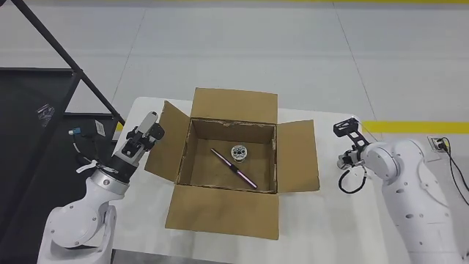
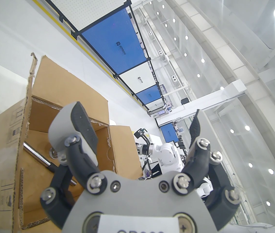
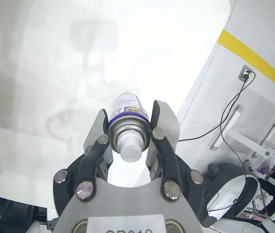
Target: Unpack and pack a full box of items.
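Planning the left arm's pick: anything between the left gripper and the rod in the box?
Yes. The left flap of the box angles outward beside the open left gripper, between it and the rod inside. Above the flap nothing visible blocks it.

- a spray can (image 3: 127,113) is seen clamped in the right gripper (image 3: 130,109), with one finger pressed against each side of its body.
- the can's white cap (image 3: 130,150) is turned toward the wrist, and its other end is pointed toward a white table (image 3: 55,49).
- the table's rounded corner is seen beyond the can, with pale floor (image 3: 256,13) beside it.
- a yellow stripe (image 3: 251,56) is painted across the floor.
- a black cable (image 3: 229,112) is plugged into a floor socket (image 3: 245,73) near the stripe.
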Available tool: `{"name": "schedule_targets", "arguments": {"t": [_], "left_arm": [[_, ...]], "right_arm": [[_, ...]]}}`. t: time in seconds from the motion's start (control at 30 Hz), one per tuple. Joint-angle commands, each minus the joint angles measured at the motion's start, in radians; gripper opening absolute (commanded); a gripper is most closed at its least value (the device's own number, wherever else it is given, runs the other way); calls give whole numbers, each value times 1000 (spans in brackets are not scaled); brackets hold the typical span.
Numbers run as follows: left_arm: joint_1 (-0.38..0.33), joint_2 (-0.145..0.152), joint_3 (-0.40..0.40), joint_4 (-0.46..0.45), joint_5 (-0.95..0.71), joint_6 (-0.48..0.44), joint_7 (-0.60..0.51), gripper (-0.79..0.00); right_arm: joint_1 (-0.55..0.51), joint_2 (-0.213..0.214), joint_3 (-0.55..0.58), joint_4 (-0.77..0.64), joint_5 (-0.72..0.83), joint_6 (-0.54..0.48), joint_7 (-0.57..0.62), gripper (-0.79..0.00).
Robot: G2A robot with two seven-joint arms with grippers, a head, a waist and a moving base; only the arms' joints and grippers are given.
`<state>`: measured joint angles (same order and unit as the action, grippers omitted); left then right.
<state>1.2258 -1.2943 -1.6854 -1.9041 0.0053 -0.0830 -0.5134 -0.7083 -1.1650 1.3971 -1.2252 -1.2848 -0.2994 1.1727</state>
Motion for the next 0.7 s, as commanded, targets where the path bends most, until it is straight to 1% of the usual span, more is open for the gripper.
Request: {"name": "schedule_targets", "arguments": {"t": [0.0,0.07,0.1,0.2,0.27,0.33,0.43,0.53,0.6,0.67], "left_arm": [[0,0,0,0,0,0,0,0],[0,0,0,0,0,0,0,0],[0,0,0,0,0,0,0,0],[0,0,0,0,0,0,0,0],[0,0,0,0,0,0,0,0],[0,0,0,0,0,0,0,0],[0,0,0,0,0,0,0,0],[0,0,0,0,0,0,0,0],[0,0,0,0,0,0,0,0],[0,0,0,0,0,0,0,0]], "right_arm": [[2,0,-5,11,6,1,-1,-785],[3,0,-9,20,15,2,-1,-785],[3,0,-11,24,19,2,-3,-773],[2,1,-14,36,28,0,-8,-702],[3,2,-15,41,37,2,-8,-631],[3,3,-16,44,41,1,-7,-536],[3,5,-17,49,48,-2,-4,-462],[3,7,-20,50,53,-3,-3,-409],[3,8,-21,50,57,-1,-2,-394],[4,9,-22,50,60,1,-1,-345]]}}
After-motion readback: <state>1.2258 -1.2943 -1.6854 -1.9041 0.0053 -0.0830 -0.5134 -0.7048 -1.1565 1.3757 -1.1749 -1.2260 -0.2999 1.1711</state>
